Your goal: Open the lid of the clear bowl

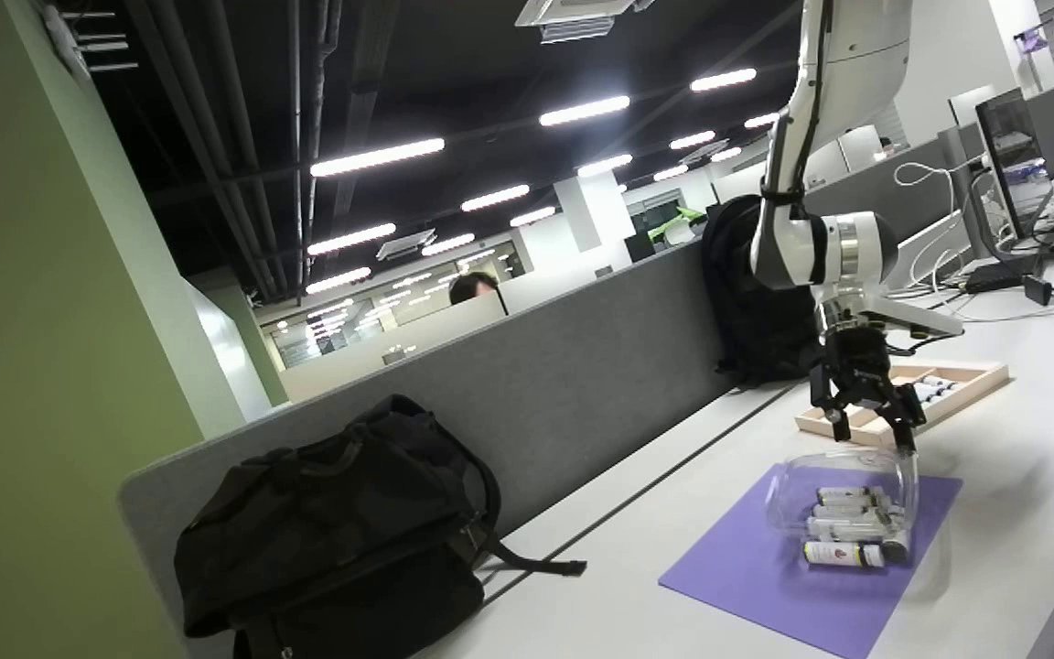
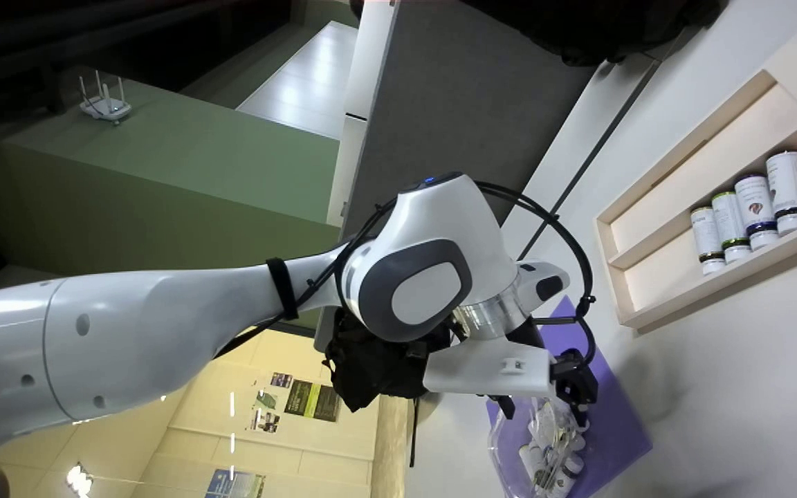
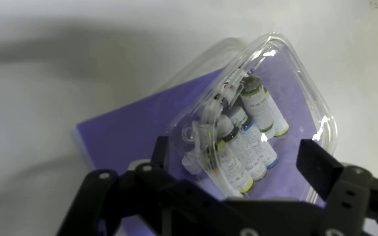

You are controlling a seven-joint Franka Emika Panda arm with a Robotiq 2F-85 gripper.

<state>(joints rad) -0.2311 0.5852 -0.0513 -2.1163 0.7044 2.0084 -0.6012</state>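
White robot arm (image 2: 191,318), nearest the lens in an exterior view, bent above the pale surface (image 1: 1012,549). On that, purple mat (image 1: 742,567), lying flat. On the mat, clear bowl (image 1: 790,503), just beneath the far end of the arm, with lid (image 3: 294,108) on top; seems seated, though too see-through to tell for certain. Could slide, tip or spill if pushed sideways at one edge: light by the look of it, with no visible brace. Could also come up whole, given a tight fit at the rim. May be missed or pinched badly, with lid edge and bowl rim so hard to tell apart, and may flex or crack under a hard squeeze. Looks glossy and squarish, round-cornered, fully transparent, bright with glare along the edges and faintly doubled by overlapping outlines. Black fingers (image 3: 318,170), well apart, with nothing clamped in between: just beside one side of the lid and overlapping another in the wrist view. Cannot tell whether touching. Smallest of all, labelled bottles (image 3: 257,106), lying grouped inside, some yellow-banded, visible through the plastic.
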